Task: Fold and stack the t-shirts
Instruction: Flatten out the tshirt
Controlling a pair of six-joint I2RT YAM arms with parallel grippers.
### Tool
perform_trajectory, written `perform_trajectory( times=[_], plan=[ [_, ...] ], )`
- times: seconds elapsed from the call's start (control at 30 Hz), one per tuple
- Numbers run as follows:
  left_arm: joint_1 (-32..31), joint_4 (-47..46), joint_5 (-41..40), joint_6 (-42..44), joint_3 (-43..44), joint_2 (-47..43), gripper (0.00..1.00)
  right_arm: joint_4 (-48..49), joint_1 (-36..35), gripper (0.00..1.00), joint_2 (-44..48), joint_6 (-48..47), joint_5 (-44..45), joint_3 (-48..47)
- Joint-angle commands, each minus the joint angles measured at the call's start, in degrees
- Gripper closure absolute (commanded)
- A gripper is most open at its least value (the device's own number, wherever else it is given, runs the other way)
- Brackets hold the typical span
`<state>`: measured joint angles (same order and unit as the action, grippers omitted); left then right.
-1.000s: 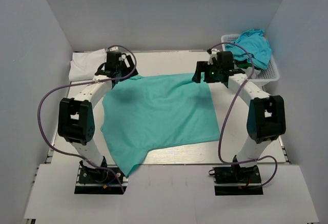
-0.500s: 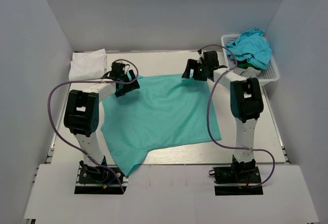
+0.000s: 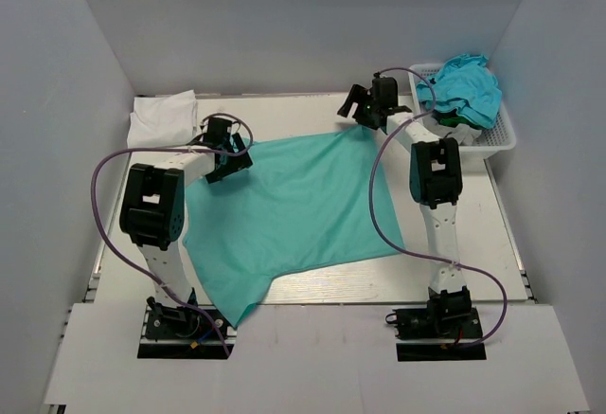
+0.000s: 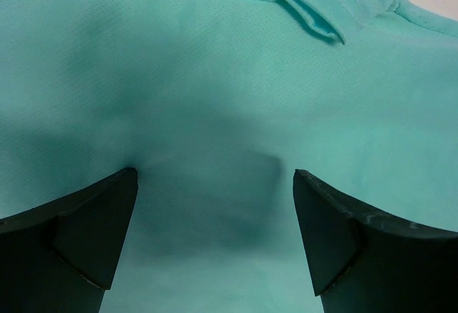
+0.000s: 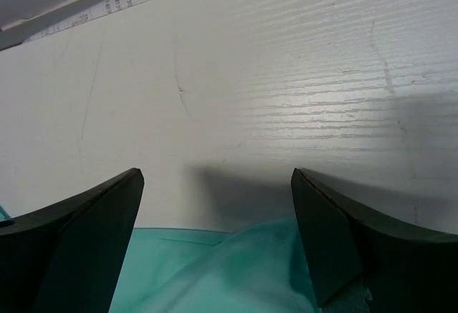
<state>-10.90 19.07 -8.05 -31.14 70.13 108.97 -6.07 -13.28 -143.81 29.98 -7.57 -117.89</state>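
A mint sea-green soft cloth t-shirt (image 3: 294,210) lies spread out in the middle of the white worktop (image 3: 284,116). One part hangs over the near edge. A white cloth t-shirt (image 3: 161,118) sits in the far left corner. Bright turquoise-blue cloth t-shirts (image 3: 464,82) are piled in a white plastic lattice basket (image 3: 502,135) at the far right.

The left end effector (image 3: 225,153) is low over the far left part of the green shirt. Its two fingers stand wide apart with nothing held, and the cloth shows a small bump between them. The right end effector (image 3: 365,103) is at the far right corner of the shirt. Its fingers are also spread wide, with a bit of green cloth bunched between them but not squeezed.

The shirt looks light, thin and floppy. It would likely sag and wrinkle when lifted, and could slip from a weak pinch. The best places to hold seem to be the two far corners, near the stitched edges, so that it lifts flat and folds evenly.
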Motion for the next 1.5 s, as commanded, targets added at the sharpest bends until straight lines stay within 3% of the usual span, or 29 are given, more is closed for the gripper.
perform_trajectory(
  times=[0.0,0.17,0.33,0.5,0.73,1.07,1.2,1.47],
  plan=[
    [0.6,1.7,-3.5,-0.3,1.6,-2.1,0.00,-3.5,0.9,0.10,0.5,1.4,2.4,2.7],
    [0.6,1.1,-2.5,0.5,5.4,-2.1,0.00,-4.6,1.2,0.10,1.9,-1.1,2.6,2.1],
    [0.6,-1.3,-1.1,2.7,7.4,-5.3,0.00,-7.3,0.5,0.10,7.7,-12.7,4.9,-3.2],
    [0.6,-1.4,-6.0,3.4,7.4,-7.5,0.00,-8.4,-1.9,0.10,19.7,-21.4,10.5,7.4],
    [0.6,3.0,-12.2,4.1,9.1,-5.8,0.00,-12.8,-5.6,0.10,28.2,-21.1,14.7,24.9],
    [2.2,0.6,-10.5,4.1,6.3,-2.5,0.00,-16.2,-7.8,0.10,22.9,-20.3,6.2,24.7],
    [2.7,1.3,-10.5,4.1,8.4,1.7,0.00,-18.3,-6.5,0.10,19.7,-16.5,10.8,23.4],
    [2.7,1.5,-4.6,6.5,19.0,14.7,0.00,-22.8,-2.0,0.10,14.6,-9.6,9.2,22.2]
  ],
)
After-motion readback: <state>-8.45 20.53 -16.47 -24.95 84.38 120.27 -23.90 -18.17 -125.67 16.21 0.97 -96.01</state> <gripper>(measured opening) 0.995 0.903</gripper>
